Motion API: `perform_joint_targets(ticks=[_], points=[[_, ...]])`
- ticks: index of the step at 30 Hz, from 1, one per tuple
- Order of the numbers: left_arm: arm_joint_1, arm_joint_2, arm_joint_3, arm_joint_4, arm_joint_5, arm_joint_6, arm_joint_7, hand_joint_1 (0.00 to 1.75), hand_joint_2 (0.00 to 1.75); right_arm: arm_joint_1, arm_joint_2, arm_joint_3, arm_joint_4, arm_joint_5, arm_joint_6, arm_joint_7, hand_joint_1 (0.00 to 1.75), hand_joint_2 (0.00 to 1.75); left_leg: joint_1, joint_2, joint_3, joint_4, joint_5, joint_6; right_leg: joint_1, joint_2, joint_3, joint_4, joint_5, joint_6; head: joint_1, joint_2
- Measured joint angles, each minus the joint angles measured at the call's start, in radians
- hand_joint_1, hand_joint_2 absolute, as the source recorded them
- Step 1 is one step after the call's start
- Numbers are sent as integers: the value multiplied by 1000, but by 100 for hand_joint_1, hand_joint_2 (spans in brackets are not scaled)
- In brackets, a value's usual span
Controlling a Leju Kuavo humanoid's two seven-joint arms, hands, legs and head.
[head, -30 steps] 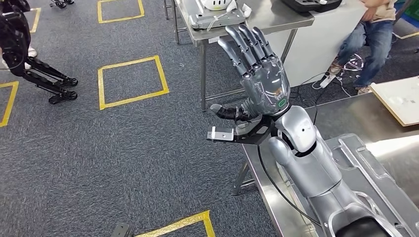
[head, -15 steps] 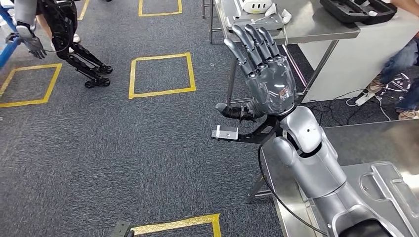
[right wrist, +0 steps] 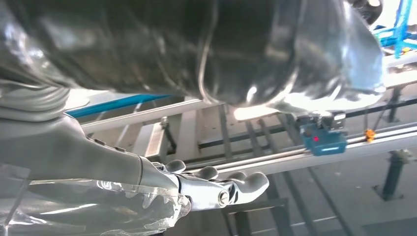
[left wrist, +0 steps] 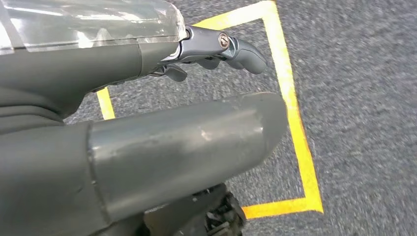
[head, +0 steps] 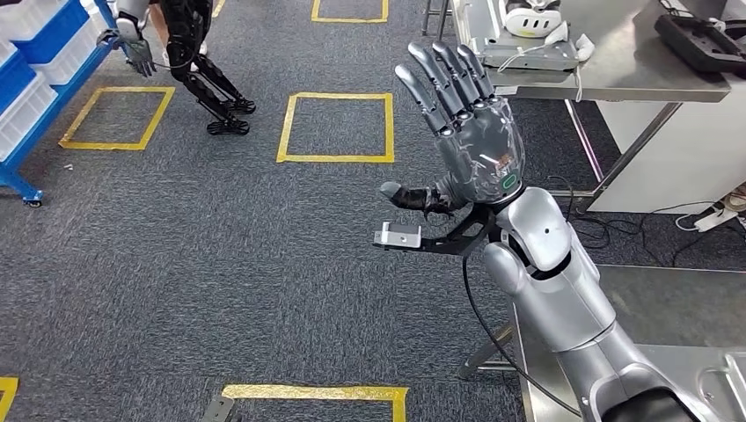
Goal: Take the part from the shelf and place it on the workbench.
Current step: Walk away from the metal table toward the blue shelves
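My right hand [head: 471,145] is raised in front of me with its fingers [head: 440,79] spread straight and apart, thumb out to the side, and nothing in the palm. I judge it is lifted like this to keep the arm free of the steel surface [head: 651,299] that lies below and behind the wrist while I face away from it.

My left hand [left wrist: 147,123] hangs low over the grey carpet [head: 220,264]; its wrist camera looks past the thumb at a yellow taped square [left wrist: 295,128] on the floor. The fingers [left wrist: 236,49] there look loosely curved with nothing between them, though most of the hand is hidden behind the cover, so I cannot tell for certain how they stand.

The part I am to fetch is not something I can pick out. Far beyond my right fingertips and off to the thumb's side stands a blue rack [head: 35,79] holding pale bins, which I take to be the shelf; the part is presumably there, but it is too distant to make out. Another robot [head: 189,53] stands beside that rack. Straight past my fingertips a second steel surface [head: 616,61] carries a white headset [head: 532,18] and a dark case [head: 704,40].

I judge the task barely begun: I need to reach the rack first.
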Motion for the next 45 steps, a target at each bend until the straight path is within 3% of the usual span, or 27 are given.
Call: perform_joint_targets(ticks=[2,4,5,6,7,9,10,11,13,15,17,19,21,22,24,26,28,30,32,34,36,37,38,39,41,43,45], points=[[1,0,-1,0,-1,0,1,0,0,0,-2,0,-1,0,0,0,0,0,5,-18,5,-10,6,12,-5,40,-17,45,-33,9,0,0],[-1,0,-2,0,-3,0,2,0,0,3,-4,0,-1,0,-1,0,0,0,6,-37,6,-13,9,20,-8,93,-77,168,-95,13,0,0],[-3,0,-2,0,-3,0,2,0,0,7,-5,0,0,0,-1,0,0,0,6,-48,5,-13,9,22,-8,104,-112,234,-119,14,0,0],[-3,0,-2,0,-3,0,2,0,0,11,-6,0,0,0,-1,0,0,0,6,-60,5,-12,9,22,-9,109,-137,276,-126,15,0,0],[-3,0,-3,0,-3,0,3,0,0,14,-6,0,0,0,0,1,0,0,5,-73,5,-11,9,22,-10,110,-145,283,-112,15,0,0],[-2,0,-3,0,-4,-1,4,0,0,15,-8,0,0,0,0,1,0,0,6,-99,6,-6,7,20,-12,122,-109,188,-39,12,1,0],[-2,-1,-3,0,-4,-1,4,0,0,14,-9,0,0,0,0,1,0,0,6,-110,5,-2,6,17,-14,143,-81,122,-6,8,1,0],[-3,-1,-4,0,-5,-1,5,0,0,14,-9,0,0,0,0,1,0,0,6,-122,2,2,5,13,-16,163,-57,65,16,6,0,0],[-4,-2,-5,0,-8,-1,7,0,0,13,-10,0,0,2,1,1,0,0,9,-142,-7,5,6,2,-15,185,-38,16,23,1,0,0],[-3,-1,-5,0,-12,-1,8,0,0,10,-10,0,0,4,4,2,0,0,12,-155,-13,4,8,-10,-14,164,-34,7,26,-5,0,0],[-1,0,-5,0,-14,-1,9,0,0,5,-9,1,0,7,7,3,0,0,10,-117,-29,37,-14,-19,-16,139,-26,-3,29,-17,0,0],[-5,1,-7,0,-15,-2,10,0,0,3,-9,1,2,12,9,4,0,0,10,-59,-78,145,-71,-26,-14,112,-21,-7,29,-27,0,0],[-9,1,-9,0,-16,-2,11,0,0,3,-9,2,4,14,9,4,0,0,14,-40,-136,264,-116,-31,-10,85,-20,-6,27,-30,0,0],[-9,1,-9,0,-16,-3,11,0,0,3,-9,2,5,15,9,4,0,0,15,-37,-146,284,-115,-32,-9,71,-20,-6,25,-29,0,0],[-9,2,-10,0,-16,-3,11,0,0,2,-9,4,6,15,8,4,0,0,15,-24,-103,204,-63,-31,-9,46,-15,-4,20,-26,0,0],[-11,3,-10,0,-16,-2,11,0,0,0,-9,4,6,15,8,4,0,0,9,17,-31,67,-14,-23,-5,25,-9,-2,12,-19,0,0],[-13,4,-10,0,-16,-2,11,0,0,-1,-9,4,6,15,8,4,0,0,-1,38,-4,8,-6,-12,1,7,-6,-2,7,-10,1,0],[-12,4,-10,0,-16,-2,11,0,0,-2,-8,4,7,15,8,5,0,0,-3,16,-5,3,-2,0,2,-11,-3,-3,4,-1,1,0],[-11,4,-10,0,-16,-1,11,0,0,-3,-7,4,7,15,8,5,0,0,0,-5,-1,-4,3,12,-4,21,-11,24,-20,10,1,0],[-14,5,-10,0,-16,0,11,0,0,-1,-7,4,8,15,7,6,0,0,3,-25,1,-8,5,21,-10,82,-59,127,-76,16,1,0],[-16,5,-10,0,-16,0,11,0,0,6,-9,4,10,15,7,6,0,0,2,-48,1,-7,6,26,-10,106,-127,253,-121,17,1,0],[-15,5,-10,0,-15,0,12,0,0,10,-9,4,12,15,7,6,0,0,2,-63,1,-6,6,26,-10,109,-147,283,-120,16,1,0],[-14,5,-10,0,-15,0,12,0,0,13,-10,4,13,15,6,6,0,0,1,-77,1,-5,5,26,-10,111,-150,273,-98,14,1,0],[-13,5,-10,0,-15,0,13,0,0,14,-10,4,13,15,6,6,0,0,1,-91,2,-3,5,25,-10,117,-135,227,-59,10,1,0],[-11,4,-10,0,-15,0,13,0,0,14,-10,4,14,15,6,6,0,0,1,-116,2,0,3,21,-11,151,-81,91,15,0,1,0],[-10,2,-10,0,-15,0,13,0,0,15,-10,4,14,16,6,7,0,0,4,-137,-4,3,3,13,-10,180,-49,14,39,-5,1,0],[-7,2,-10,0,-15,1,13,0,0,15,-10,4,14,17,6,7,0,0,9,-159,-9,0,6,0,-8,170,-42,1,36,-8,1,0]])
